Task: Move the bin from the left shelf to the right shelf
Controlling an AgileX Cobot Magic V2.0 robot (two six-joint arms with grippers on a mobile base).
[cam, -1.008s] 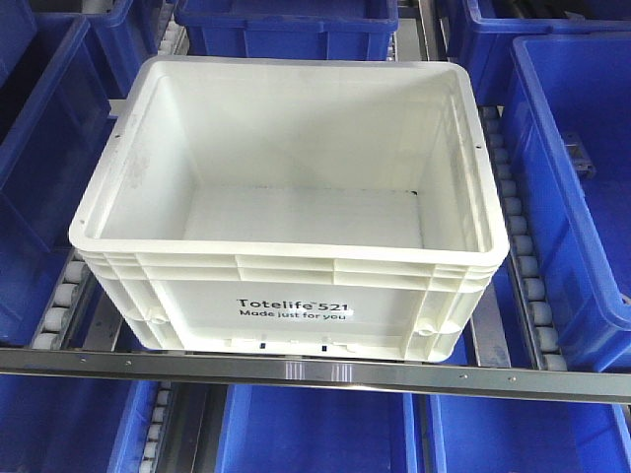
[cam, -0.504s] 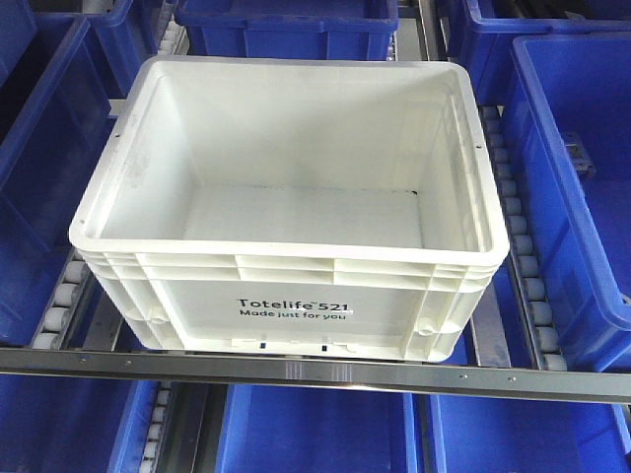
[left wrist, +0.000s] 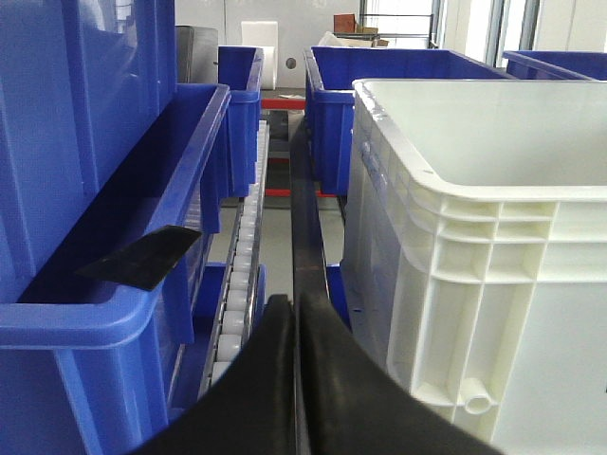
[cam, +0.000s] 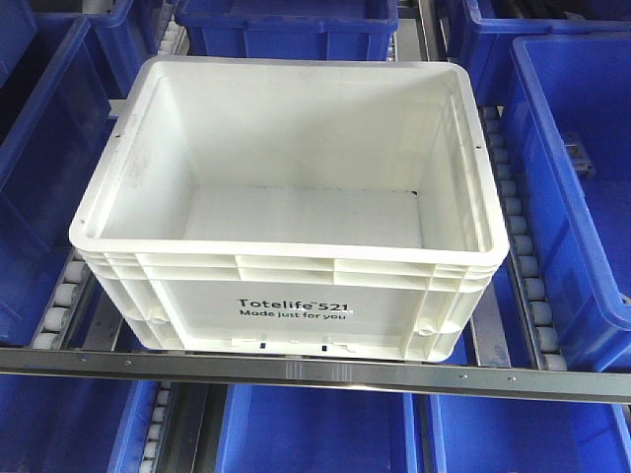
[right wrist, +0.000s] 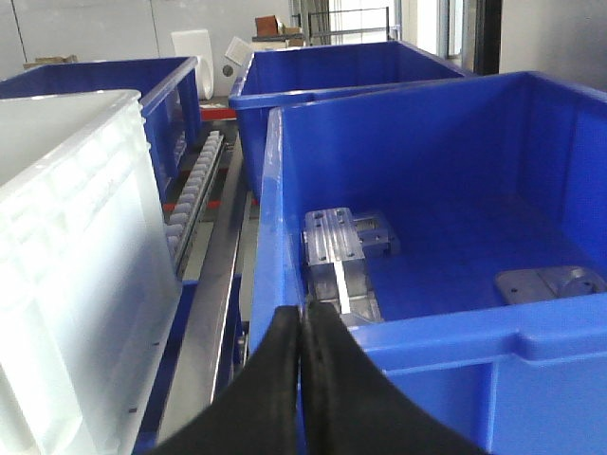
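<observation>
The bin is a large white crate with black "Totelife 521" print, empty, resting on the roller shelf against the front metal rail. Neither gripper shows in the front view. In the left wrist view my left gripper is shut with nothing in it, low in the gap beside the bin's left wall. My right gripper is likewise shut and empty, sitting just before the near corner of a blue bin. There the white bin is apart to its left.
Blue bins surround the white one: left, right, behind and on the shelf below. Roller tracks run along both sides. The right blue bin holds metal brackets. A black flap lies across the rim of the left blue bin.
</observation>
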